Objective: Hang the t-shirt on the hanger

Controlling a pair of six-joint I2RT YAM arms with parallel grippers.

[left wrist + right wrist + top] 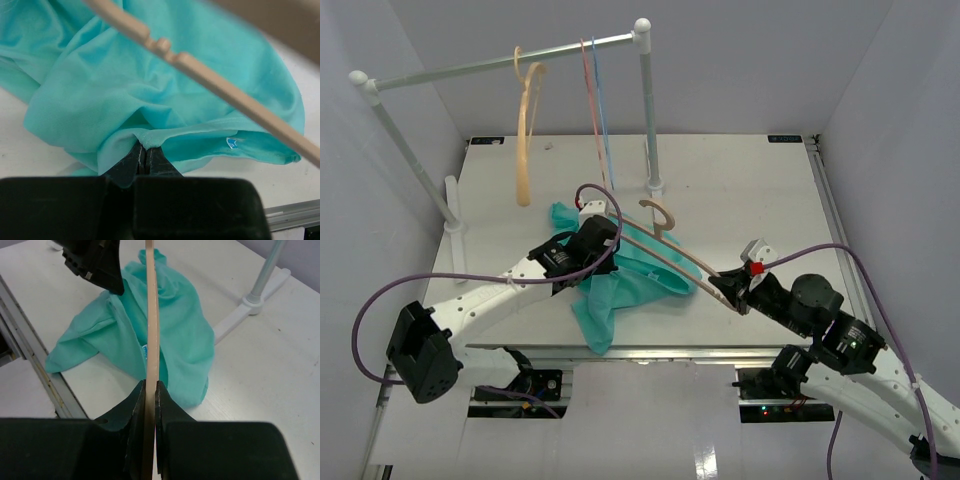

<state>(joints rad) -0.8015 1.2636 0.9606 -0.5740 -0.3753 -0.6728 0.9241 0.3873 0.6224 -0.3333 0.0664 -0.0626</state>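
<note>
Over the table (740, 190), left gripper (145, 152) pinches the t-shirt (150, 85) (blue label (231, 143) unreadable); right gripper (150, 390) clamps the hanger (151, 315).

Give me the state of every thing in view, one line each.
t-shirt: crumpled on the table, not yet on the hanger, one fold pinched by the left gripper.
hanger: off the rail, held at the end of one arm, reaching over the t-shirt.
left gripper: shut on the t-shirt.
right gripper: shut on the hanger.
yellow-tan hanger: hanging on the rail.
pink hanger: hanging on the rail.
blue hanger: hanging on the rail.
</note>
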